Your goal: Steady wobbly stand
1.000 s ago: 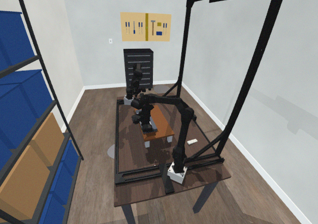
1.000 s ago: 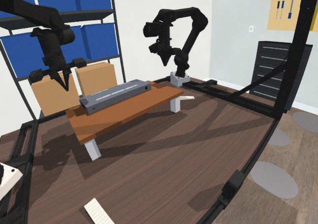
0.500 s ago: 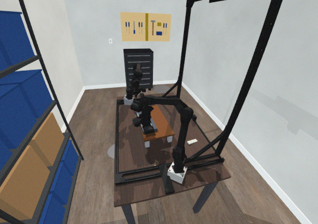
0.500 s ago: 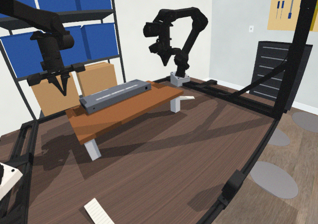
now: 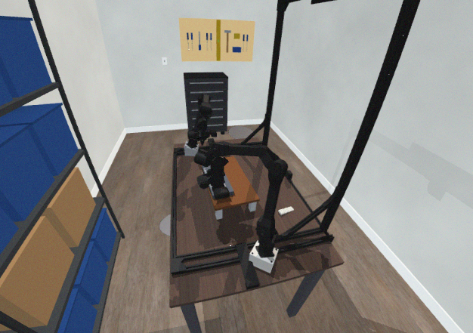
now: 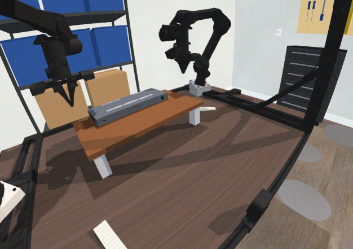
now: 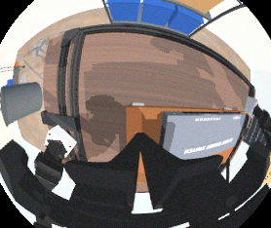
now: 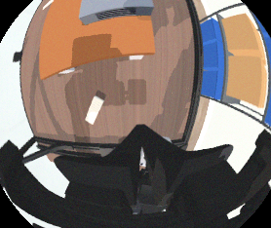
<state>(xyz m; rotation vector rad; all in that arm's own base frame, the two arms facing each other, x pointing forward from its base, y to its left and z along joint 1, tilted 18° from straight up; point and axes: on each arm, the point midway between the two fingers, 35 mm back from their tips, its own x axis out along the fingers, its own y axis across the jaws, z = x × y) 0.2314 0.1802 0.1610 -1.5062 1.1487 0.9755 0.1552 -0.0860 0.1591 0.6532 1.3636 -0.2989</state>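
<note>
Stand (image 5: 242, 184) (image 6: 148, 120) (image 7: 135, 127) (image 8: 57, 49) has the switch (image 5: 230, 187) (image 6: 128, 105) (image 7: 203, 132) (image 8: 115, 11) on top. We've got left gripper (image 5: 221, 192) (image 6: 71, 105) (image 7: 139, 135) above, right gripper (image 5: 202, 142) (image 6: 183, 71) (image 8: 140, 128) apart; both jaws pressed together, empty.

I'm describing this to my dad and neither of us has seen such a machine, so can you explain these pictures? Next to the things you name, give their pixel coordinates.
There are two black jointed robot arms, left (image 5: 273, 192) (image 6: 54, 19) and right (image 5: 206, 109) (image 6: 220, 26). One picture looks down from high up, one across the table, and one from each arm's wrist. On the dark wooden table (image 5: 194, 226) (image 6: 199, 183) (image 7: 112, 63) (image 8: 171, 93) is an orange-topped stand with pale legs (image 5: 240, 182) (image 6: 148, 120) (image 7: 135, 124) (image 8: 57, 44), bearing a grey box-shaped network switch (image 5: 230, 187) (image 6: 128, 106) (image 7: 193, 136) (image 8: 115, 7). Two whitish ridged wedges lie apart from it. The left fingers (image 6: 71, 104) and right fingers (image 6: 183, 71) are shut, holding nothing.
</note>
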